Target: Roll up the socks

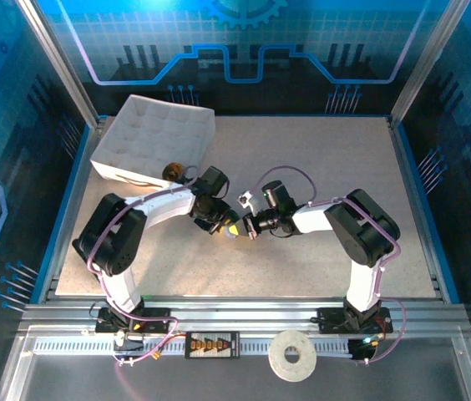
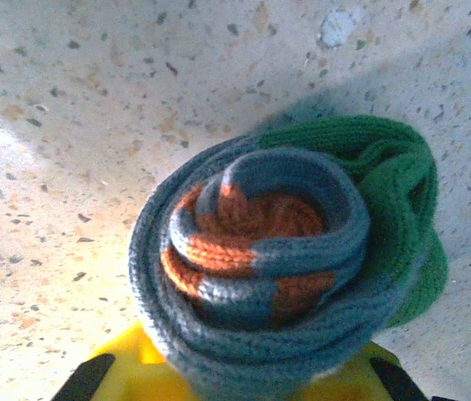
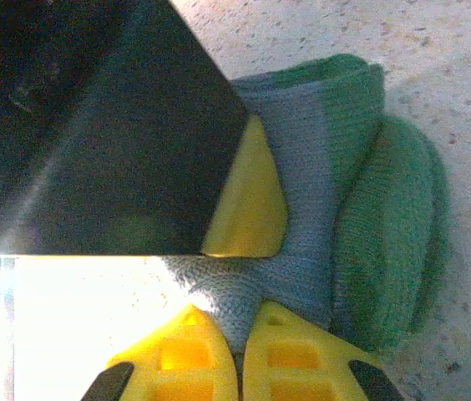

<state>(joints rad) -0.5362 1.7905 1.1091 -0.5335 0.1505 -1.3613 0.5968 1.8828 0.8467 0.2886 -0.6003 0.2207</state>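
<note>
left claw (image 1: 224, 225) and right claw (image 3: 240, 355) meet mid-worktop (image 1: 319, 159), each clamped on the rolled blue-grey sock (image 2: 260, 276).

On my feed the sock (image 2: 252, 251) is blue-grey knit banded with orange, and its toe is solid dark green. The table (image 2: 68, 125) under it is pale beige, flecked with grey, brown and tan specks. The right end effector (image 3: 240, 359) has bright yellow fingers with black corners. The left end effector (image 1: 225, 225) is black with a yellow tip. From above I see a white box (image 1: 156, 134) with a quilted grid, white-and-black arms (image 1: 114, 242), purple cables (image 1: 290, 171), and blue walls (image 1: 18, 125) lined in lighter blue.
</note>
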